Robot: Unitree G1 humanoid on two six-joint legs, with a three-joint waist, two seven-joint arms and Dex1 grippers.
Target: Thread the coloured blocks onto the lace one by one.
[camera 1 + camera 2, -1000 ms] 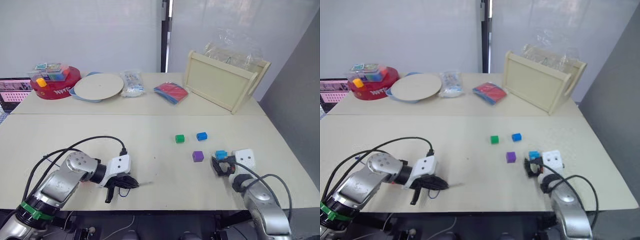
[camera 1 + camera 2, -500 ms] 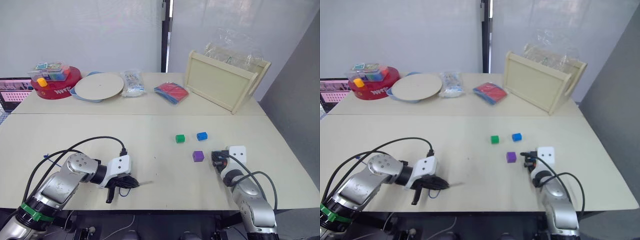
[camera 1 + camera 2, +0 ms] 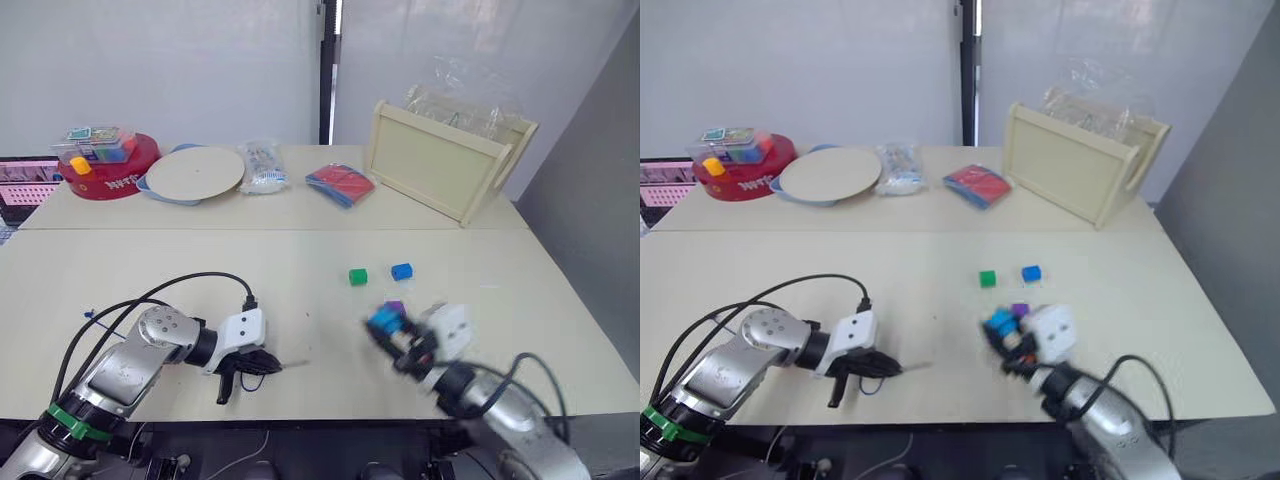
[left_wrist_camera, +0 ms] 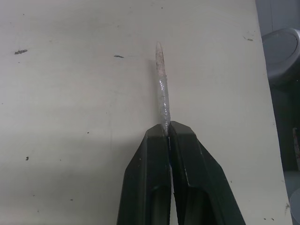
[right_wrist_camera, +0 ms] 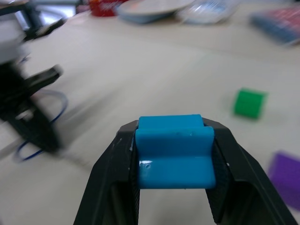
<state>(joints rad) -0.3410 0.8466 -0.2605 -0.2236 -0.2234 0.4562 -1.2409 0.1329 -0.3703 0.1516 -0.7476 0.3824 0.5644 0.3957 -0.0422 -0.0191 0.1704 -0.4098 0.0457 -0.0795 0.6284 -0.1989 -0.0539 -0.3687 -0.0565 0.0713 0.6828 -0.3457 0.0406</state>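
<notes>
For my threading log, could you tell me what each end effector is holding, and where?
Left end effector: the lace, pinched just behind its stiff pale tip. Right end effector: the cyan block, clamped on two opposite sides.

**Plastic, wood and matt surfaces**

The cyan block [image 5: 174,151] looks like smooth, slightly glossy plastic, with small highlights on its face. The right gripper's fingers [image 5: 113,173] clasping it are matt black plastic. The left gripper's fingers [image 4: 152,187] are the same dull black, pinched on the lace [image 4: 162,91], whose stiff tip looks wrapped in clear, shiny film. The table [image 4: 70,103] is matt cream, lightly speckled and scuffed. The tray [image 3: 445,162] at the back is pale, unvarnished-looking wood.
</notes>
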